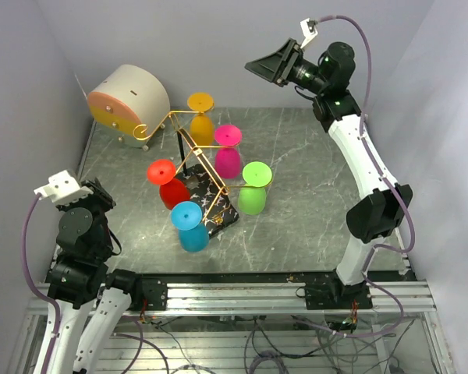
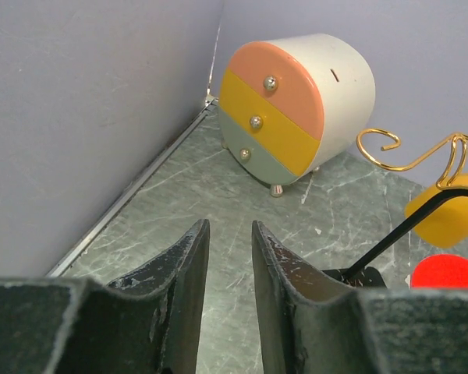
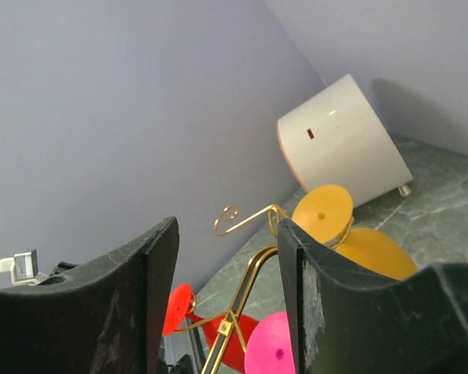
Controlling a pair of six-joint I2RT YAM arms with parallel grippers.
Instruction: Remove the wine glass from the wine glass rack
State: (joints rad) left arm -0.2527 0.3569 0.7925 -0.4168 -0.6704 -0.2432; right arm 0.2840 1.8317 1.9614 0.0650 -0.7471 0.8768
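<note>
The rack [image 1: 189, 148] stands in the middle of the top view, its black veined base [image 1: 222, 212] on the grey marbled table [image 1: 312, 195], its gold wire arms spreading from a black post. Five wine glasses hang from it upside down, feet up and bowls below.

At the far left of that view the left arm rises from the lower left corner. In its wrist view the left gripper [image 2: 230, 230] shows its fingers parted by a narrow gap with nothing between them, over bare table and well apart from the rack.

The drum [image 1: 132, 97] lies on its side in the upper left, against the back wall, its face banded peach, yellow and grey-green. A gold scroll [image 1: 143, 130] of the rack curls just beside it; whether the two touch I cannot tell.

On the rack, left to right: the red glass [image 1: 168, 185] left of centre, the blue glass [image 1: 191, 227] lowest in the frame beside the base, the yellow glass [image 1: 200, 118] highest near the back, the pink glass [image 1: 228, 154] at centre, and the green glass [image 1: 254, 191] right of the base.

In the upper right the right arm reaches up and back. The right gripper [image 3: 226, 226] is half open and holds nothing, hanging above and right of the rack, aimed towards the yellow glass and the drum.
</note>
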